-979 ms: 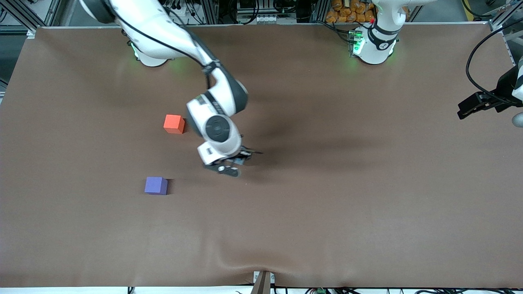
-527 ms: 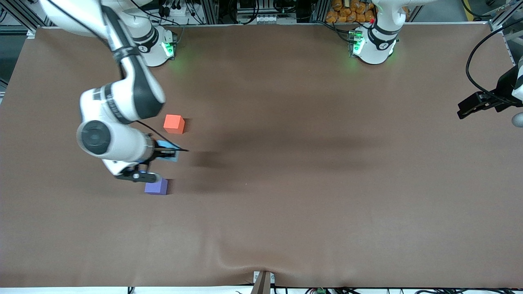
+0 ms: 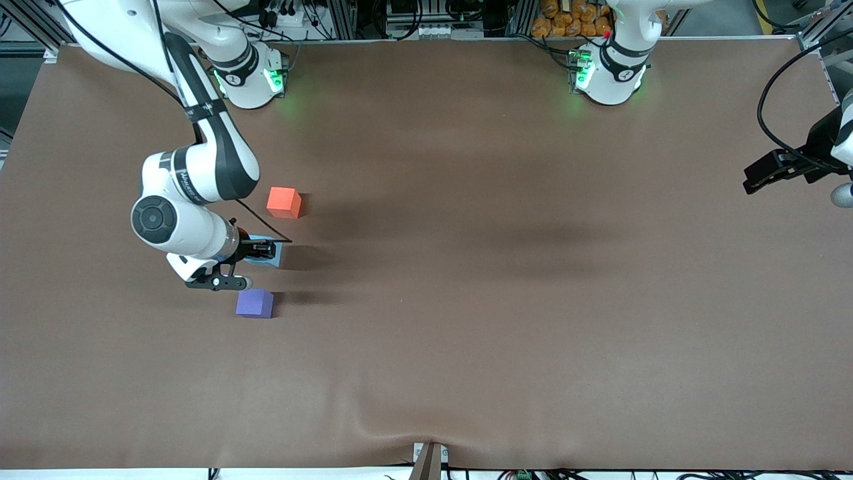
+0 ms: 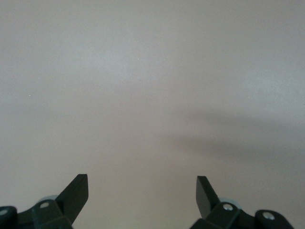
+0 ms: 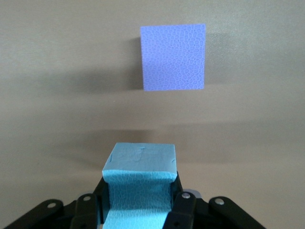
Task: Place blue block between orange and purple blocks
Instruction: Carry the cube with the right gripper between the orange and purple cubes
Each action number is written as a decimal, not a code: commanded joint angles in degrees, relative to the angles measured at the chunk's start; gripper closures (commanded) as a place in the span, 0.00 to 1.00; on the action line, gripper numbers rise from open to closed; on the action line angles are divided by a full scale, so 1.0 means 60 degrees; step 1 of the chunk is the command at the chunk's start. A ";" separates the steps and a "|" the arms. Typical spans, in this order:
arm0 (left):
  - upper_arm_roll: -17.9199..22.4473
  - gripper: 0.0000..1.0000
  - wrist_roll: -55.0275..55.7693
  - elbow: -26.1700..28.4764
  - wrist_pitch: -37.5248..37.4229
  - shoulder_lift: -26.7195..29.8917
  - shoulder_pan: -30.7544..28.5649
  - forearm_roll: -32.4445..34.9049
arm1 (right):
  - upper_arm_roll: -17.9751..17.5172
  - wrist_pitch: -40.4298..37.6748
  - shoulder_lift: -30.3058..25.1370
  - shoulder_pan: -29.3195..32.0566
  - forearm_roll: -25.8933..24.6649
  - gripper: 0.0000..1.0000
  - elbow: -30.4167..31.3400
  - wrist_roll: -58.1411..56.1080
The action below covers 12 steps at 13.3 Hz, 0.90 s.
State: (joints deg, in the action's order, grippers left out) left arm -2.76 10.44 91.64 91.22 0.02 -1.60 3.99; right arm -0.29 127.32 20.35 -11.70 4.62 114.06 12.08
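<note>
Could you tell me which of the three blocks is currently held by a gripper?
The blue block: the right gripper is shut on it, while the orange block and purple block sit untouched.

Brown worktop (image 3: 506, 280), cloth a bit rumpled at the near edge. Resting on it: orange block (image 3: 283, 202) and purple block (image 3: 254, 303), purple one nearer the front camera.
</note>
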 commanded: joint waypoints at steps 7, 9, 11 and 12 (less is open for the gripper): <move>-0.0053 0.00 -0.0172 0.0063 -0.0071 0.0172 -0.0114 -0.0153 | -0.0185 0.1499 -0.0271 0.0236 0.0079 1.00 0.1379 -0.0255; -0.0053 0.00 -0.0172 0.0077 -0.0071 0.0186 -0.0128 -0.0153 | -0.0185 0.1587 -0.0198 0.0353 0.0079 1.00 0.1482 -0.0255; -0.0053 0.00 -0.0172 0.0092 -0.0085 0.0201 -0.0128 -0.0153 | -0.0185 0.1777 -0.0198 0.0353 0.0079 1.00 0.1643 -0.0241; -0.0053 0.00 -0.0186 0.0092 -0.0085 0.0201 -0.0128 -0.0153 | -0.0185 0.1967 -0.0111 0.0309 0.0094 1.00 0.1746 -0.0182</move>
State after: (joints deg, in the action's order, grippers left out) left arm -2.75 10.44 91.64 91.21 0.02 -1.65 3.98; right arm -0.36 135.58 20.36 -10.94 4.62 121.72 12.04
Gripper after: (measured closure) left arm 0.000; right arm 0.485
